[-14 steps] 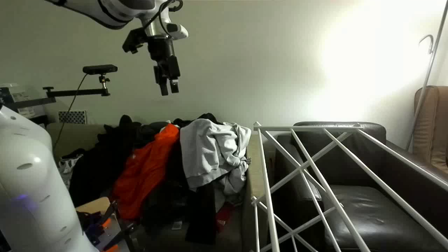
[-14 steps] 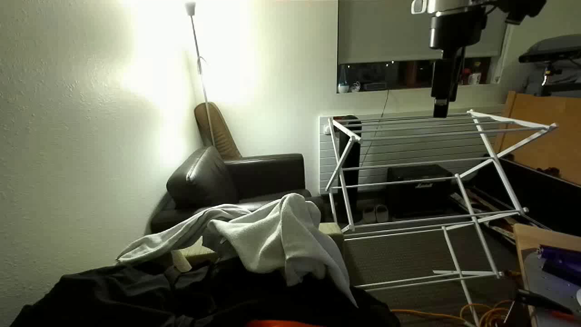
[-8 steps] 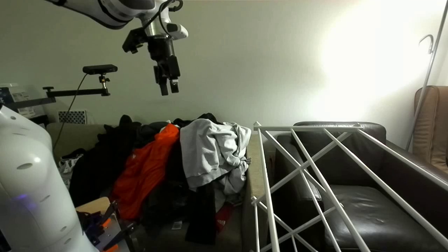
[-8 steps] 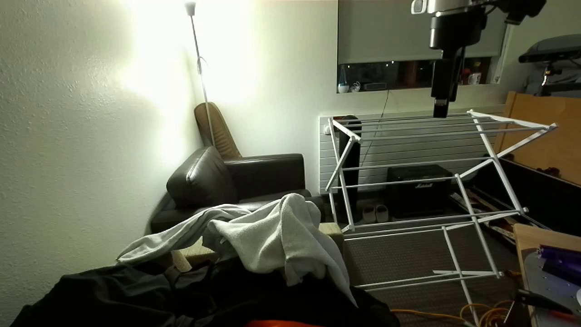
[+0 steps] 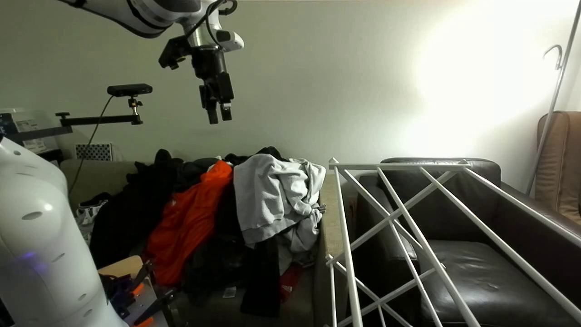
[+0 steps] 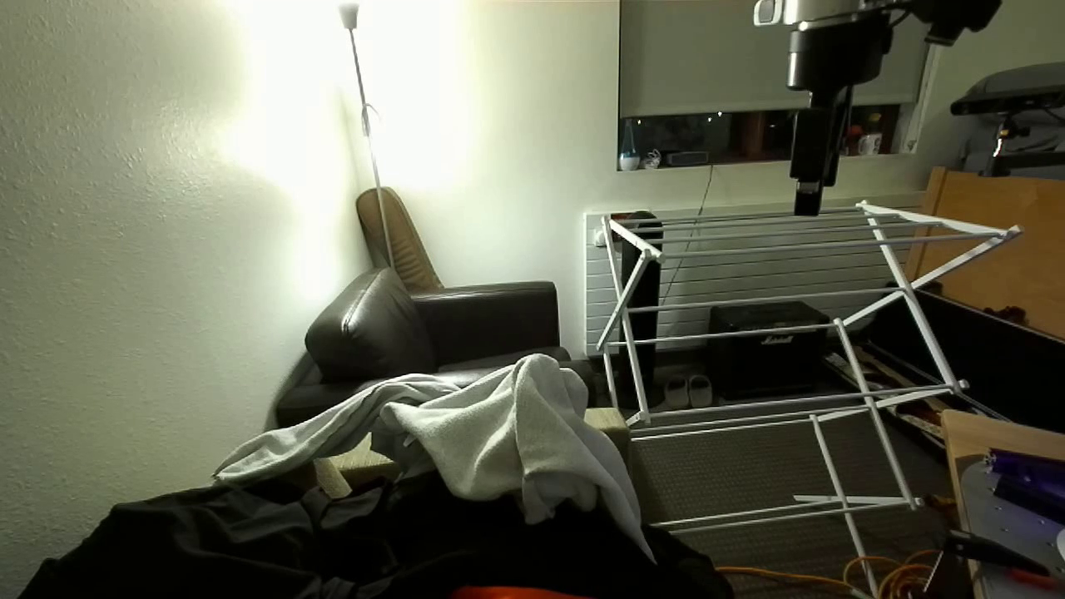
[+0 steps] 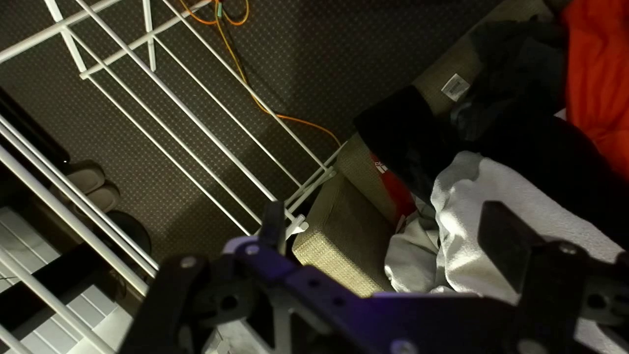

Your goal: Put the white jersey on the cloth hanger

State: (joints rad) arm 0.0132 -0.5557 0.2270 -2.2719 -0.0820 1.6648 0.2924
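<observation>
The white jersey [image 5: 272,195] lies crumpled over black clothes at the end of the beige sofa. One sleeve of the jersey [image 6: 507,433] trails towards the wall in an exterior view. Beside that sofa end stands the cloth hanger [image 5: 399,167], a white rack [image 6: 905,291] with bare rods. My gripper [image 5: 219,116] points down in the air, well above the clothes. In the wrist view the gripper [image 7: 388,231] is open, fingers wide apart and nothing held. Far below its right finger [image 7: 506,241] shows the jersey [image 7: 457,231]; the hanger [image 7: 29,43] fills the left side.
An orange garment [image 5: 190,222] and black clothes [image 5: 127,227] share the sofa. The sofa armrest [image 7: 354,236] stands between jersey and rack. Behind the rack is a black leather armchair [image 5: 472,277]. An orange cable [image 7: 304,120] runs across the floor.
</observation>
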